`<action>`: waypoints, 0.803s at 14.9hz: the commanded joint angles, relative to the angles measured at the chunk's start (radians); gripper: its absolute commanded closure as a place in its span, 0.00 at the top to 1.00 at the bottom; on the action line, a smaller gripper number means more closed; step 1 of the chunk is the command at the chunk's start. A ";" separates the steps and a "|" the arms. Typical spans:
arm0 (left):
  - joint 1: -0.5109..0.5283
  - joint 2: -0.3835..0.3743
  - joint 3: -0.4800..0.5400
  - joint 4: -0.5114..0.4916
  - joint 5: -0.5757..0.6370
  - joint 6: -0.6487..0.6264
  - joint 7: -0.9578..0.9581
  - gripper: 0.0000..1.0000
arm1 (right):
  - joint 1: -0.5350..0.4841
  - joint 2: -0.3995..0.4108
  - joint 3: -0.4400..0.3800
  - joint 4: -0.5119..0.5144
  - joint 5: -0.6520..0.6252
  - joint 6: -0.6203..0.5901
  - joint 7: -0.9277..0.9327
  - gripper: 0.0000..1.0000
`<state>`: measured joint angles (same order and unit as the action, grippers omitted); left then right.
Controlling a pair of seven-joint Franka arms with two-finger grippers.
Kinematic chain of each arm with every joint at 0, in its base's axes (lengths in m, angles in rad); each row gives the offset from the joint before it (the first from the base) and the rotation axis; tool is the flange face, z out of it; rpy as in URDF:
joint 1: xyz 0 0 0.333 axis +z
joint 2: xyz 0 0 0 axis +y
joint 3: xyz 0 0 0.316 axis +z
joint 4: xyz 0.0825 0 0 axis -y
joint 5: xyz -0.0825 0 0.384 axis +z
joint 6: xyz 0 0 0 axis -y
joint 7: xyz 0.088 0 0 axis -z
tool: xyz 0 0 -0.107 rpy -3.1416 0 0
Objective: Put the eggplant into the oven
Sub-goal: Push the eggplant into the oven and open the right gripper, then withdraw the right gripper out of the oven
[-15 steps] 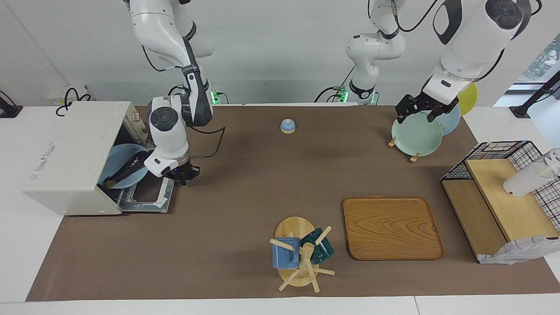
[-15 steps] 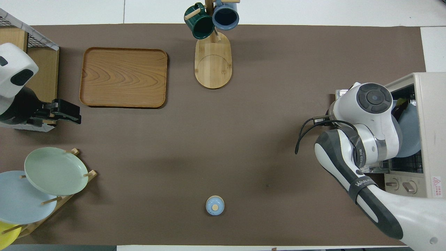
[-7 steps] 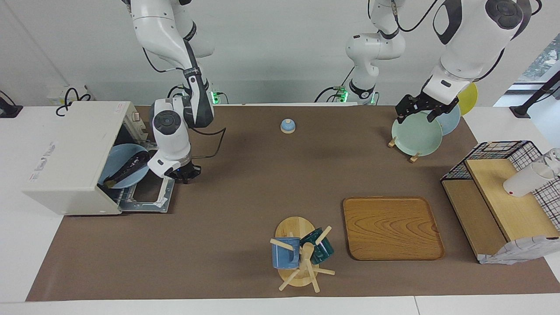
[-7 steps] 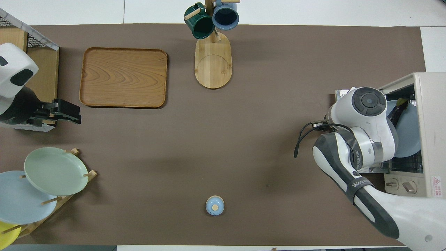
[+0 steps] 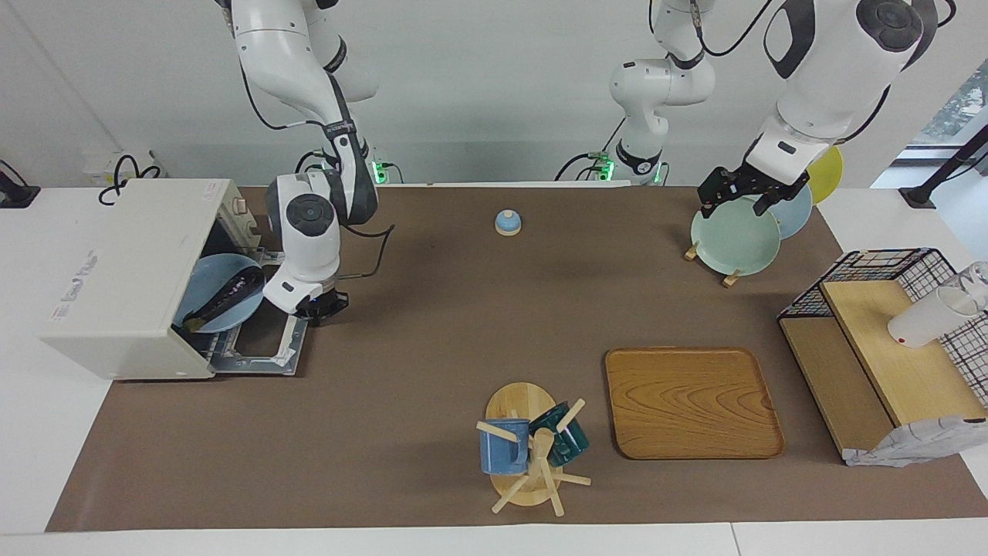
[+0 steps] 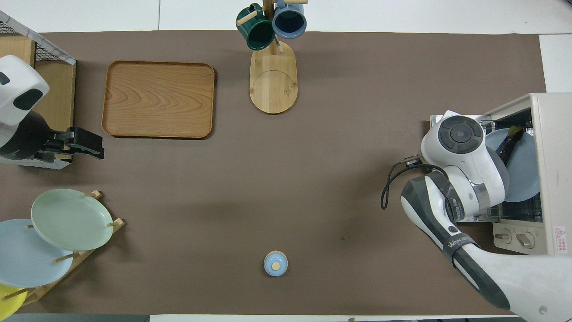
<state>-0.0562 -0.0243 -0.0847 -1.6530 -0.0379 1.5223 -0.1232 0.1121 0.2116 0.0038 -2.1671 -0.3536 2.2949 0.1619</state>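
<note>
Resting on a pale blue plate [image 5: 208,292] inside the open toaster oven [image 5: 127,278], the dark eggplant [image 5: 225,299] lies slantwise on the rack, its stem end away from the doorway. The right gripper [image 5: 320,306] hangs low over the table just beside the lowered oven door [image 5: 258,344], fingers pressed together and carrying nothing. Over the plate rack [image 5: 729,235] at the other end of the table, the left gripper [image 5: 739,194] waits with fingers spread and empty. What remains, by the look of it, is shutting the door, and trouble could come there: the plate's edge sits near the opening, so a door swung up hard might strike it, or a careless sweep of the right arm might catch the door's corner and shove the oven. A mug tree [image 5: 532,448], wooden tray [image 5: 691,401] and small blue bell [image 5: 507,222] stand well apart from the oven.
</note>
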 commanded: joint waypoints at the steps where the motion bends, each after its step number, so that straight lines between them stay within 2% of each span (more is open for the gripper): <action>1: 0.007 -0.003 -0.003 0.007 0.016 -0.013 0.005 1.00 | 0.001 -0.001 0.002 -0.004 -0.066 -0.024 0.002 0.00; 4: 0.007 -0.003 -0.003 0.007 0.016 -0.013 0.005 1.00 | 0.001 -0.001 0.005 0.015 -0.142 -0.061 -0.005 0.00; 7: 0.007 -0.003 -0.003 0.007 0.016 -0.013 0.005 1.00 | 0.035 0.000 0.007 0.073 -0.151 -0.165 -0.037 0.00; 10: 0.007 -0.003 -0.003 0.007 0.016 -0.013 0.005 1.00 | -0.008 -0.012 0.005 0.160 -0.119 -0.224 -0.140 0.00; 12: 0.007 -0.003 -0.003 0.007 0.016 -0.013 0.005 1.00 | -0.022 -0.030 0.001 0.219 -0.058 -0.308 -0.194 0.00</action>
<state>-0.0562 -0.0243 -0.0847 -1.6530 -0.0379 1.5223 -0.1232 0.1367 0.1975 0.0154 -2.0226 -0.4322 2.0515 0.0583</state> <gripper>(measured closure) 0.000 0.991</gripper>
